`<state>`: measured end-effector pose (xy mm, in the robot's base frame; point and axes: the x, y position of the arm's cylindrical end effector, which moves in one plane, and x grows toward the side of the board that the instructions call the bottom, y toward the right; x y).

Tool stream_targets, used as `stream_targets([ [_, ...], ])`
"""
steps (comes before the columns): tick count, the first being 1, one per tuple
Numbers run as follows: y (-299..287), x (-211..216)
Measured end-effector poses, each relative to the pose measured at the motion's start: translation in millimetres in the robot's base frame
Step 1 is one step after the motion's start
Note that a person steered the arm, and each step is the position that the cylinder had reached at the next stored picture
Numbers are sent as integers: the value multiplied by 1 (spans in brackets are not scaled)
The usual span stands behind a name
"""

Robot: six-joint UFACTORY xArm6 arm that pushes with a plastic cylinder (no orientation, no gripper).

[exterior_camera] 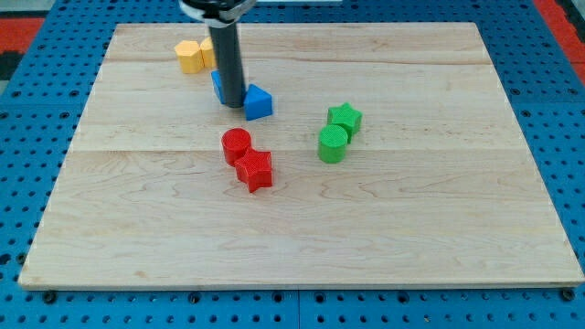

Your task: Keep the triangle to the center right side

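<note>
Camera view, my tip (234,103) touching blue triangle (259,102), its left.

Blue triangle block (259,102): small, lying flat on the bench (411,238), upper middle, left of centre, just right of my tip (234,104)

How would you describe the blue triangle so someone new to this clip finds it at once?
Start at the wooden board and find the dark rod in its upper left part. My tip ends just left of the blue triangle, about touching it. A second blue block is mostly hidden behind the rod; the triangle is the blue piece fully visible on the rod's right.
</note>
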<state>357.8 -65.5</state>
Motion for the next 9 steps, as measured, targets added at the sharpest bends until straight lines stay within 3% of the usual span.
stream_targets([
  [1, 33, -3],
  [2, 20, -4],
  [3, 77, 18],
  [5, 151, 8],
  [6, 147, -11],
  [7, 214, -3],
  [8, 235, 22],
  [9, 170, 8],
])
